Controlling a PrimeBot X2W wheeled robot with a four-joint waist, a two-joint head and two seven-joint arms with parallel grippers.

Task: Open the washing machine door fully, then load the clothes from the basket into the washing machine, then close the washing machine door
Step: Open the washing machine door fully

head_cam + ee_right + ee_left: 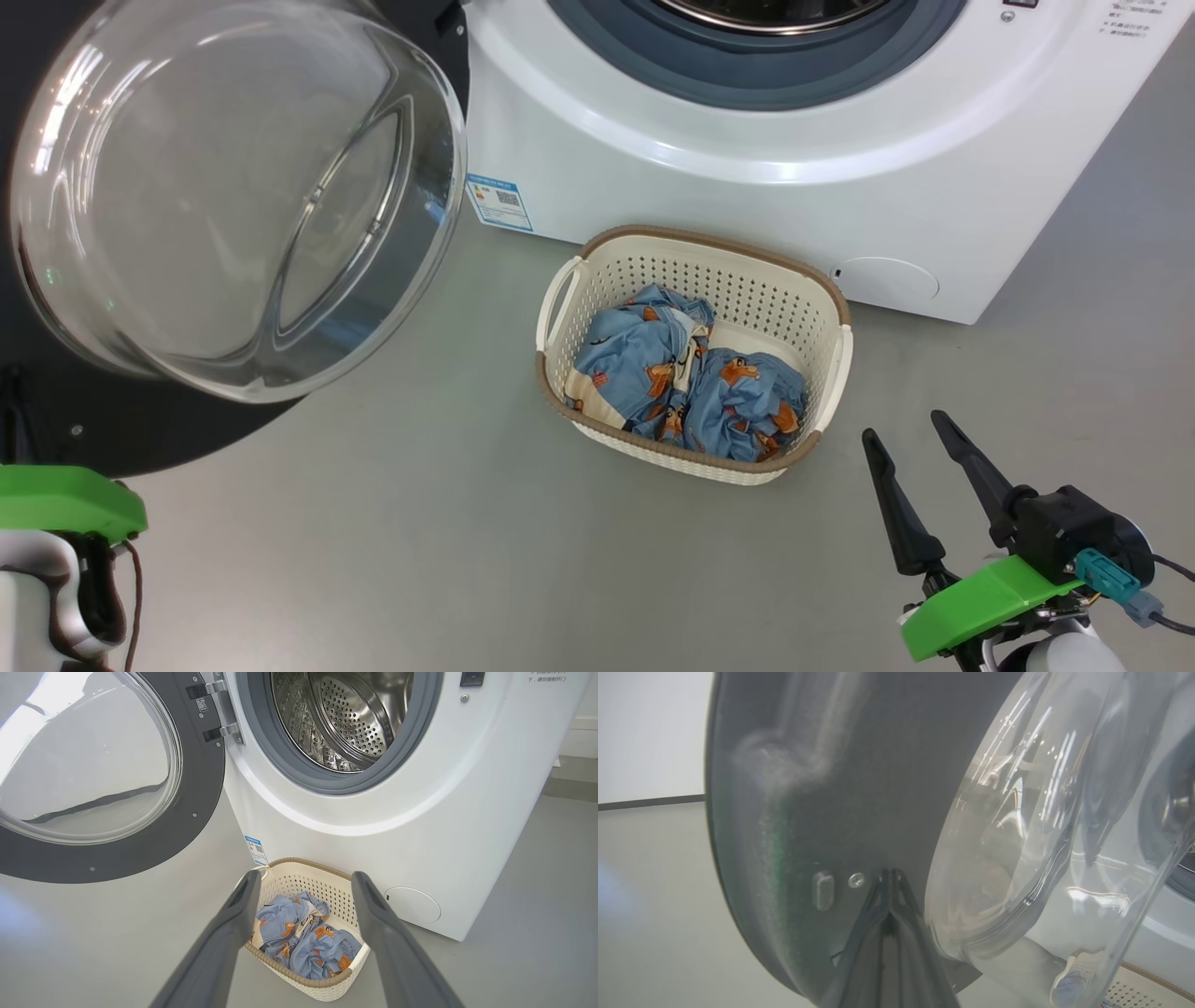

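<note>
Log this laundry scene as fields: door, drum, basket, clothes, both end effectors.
washing machine door: wide open
drum: no clothes visible inside
basket: standing before the washing machine
clothes: bunched inside basket
left end effector: shut, tips near door's dark inner face
right end effector: open, empty, pointing toward basket

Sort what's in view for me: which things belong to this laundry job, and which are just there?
Part of the job: door, swung open; washing machine; basket; clothes lying in the basket.

Just there: blue sticker; round cap low on the machine's front; floor.
</note>
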